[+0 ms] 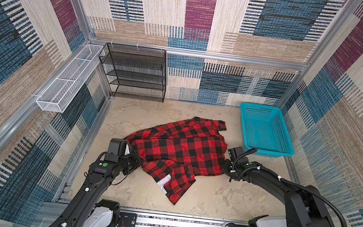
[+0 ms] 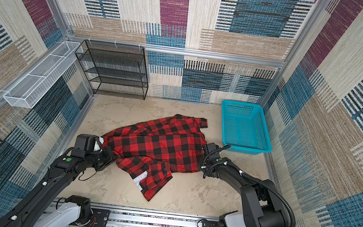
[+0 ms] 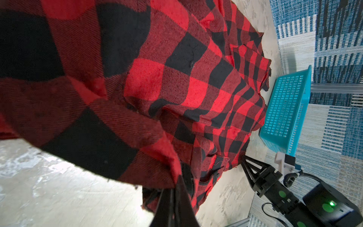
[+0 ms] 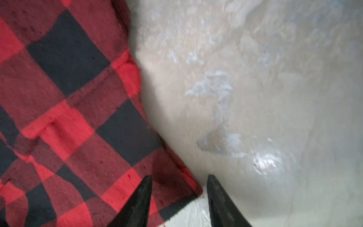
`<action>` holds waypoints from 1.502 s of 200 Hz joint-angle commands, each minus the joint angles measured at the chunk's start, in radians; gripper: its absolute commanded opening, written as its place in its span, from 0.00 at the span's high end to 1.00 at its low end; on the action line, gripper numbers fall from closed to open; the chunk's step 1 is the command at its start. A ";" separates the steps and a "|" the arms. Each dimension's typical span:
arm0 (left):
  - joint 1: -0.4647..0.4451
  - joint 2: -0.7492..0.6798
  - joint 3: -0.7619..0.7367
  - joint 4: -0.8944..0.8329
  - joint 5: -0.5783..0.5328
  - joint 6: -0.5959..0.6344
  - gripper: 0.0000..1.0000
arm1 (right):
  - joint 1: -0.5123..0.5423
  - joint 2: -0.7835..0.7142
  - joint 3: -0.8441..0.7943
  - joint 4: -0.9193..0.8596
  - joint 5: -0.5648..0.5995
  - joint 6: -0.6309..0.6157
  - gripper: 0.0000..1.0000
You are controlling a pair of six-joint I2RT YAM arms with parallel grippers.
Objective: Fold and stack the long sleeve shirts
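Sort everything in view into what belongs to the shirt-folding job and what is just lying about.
Belongs to the job:
red-and-black check shirt, crumpled, not yet folded
left gripper, shut on the shirt's edge
right gripper, open, astride a shirt corner

Just lying about:
teal basket
black mesh rack
white wire tray
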 commanded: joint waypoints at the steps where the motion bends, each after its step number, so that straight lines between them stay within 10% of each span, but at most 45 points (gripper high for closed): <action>1: 0.000 -0.008 -0.005 0.011 0.011 0.006 1.00 | -0.003 0.039 -0.002 0.040 -0.042 -0.004 0.56; 104: 0.000 -0.026 -0.032 0.024 0.001 -0.013 1.00 | -0.004 -0.116 0.033 0.049 -0.092 -0.038 0.98; 196: 0.091 0.046 0.114 0.051 0.127 0.052 1.00 | -0.003 -0.329 0.183 -0.117 -0.150 -0.179 1.00; 300: 0.188 0.746 0.959 0.084 0.379 0.196 1.00 | -0.122 0.123 0.771 0.050 -0.297 -0.345 1.00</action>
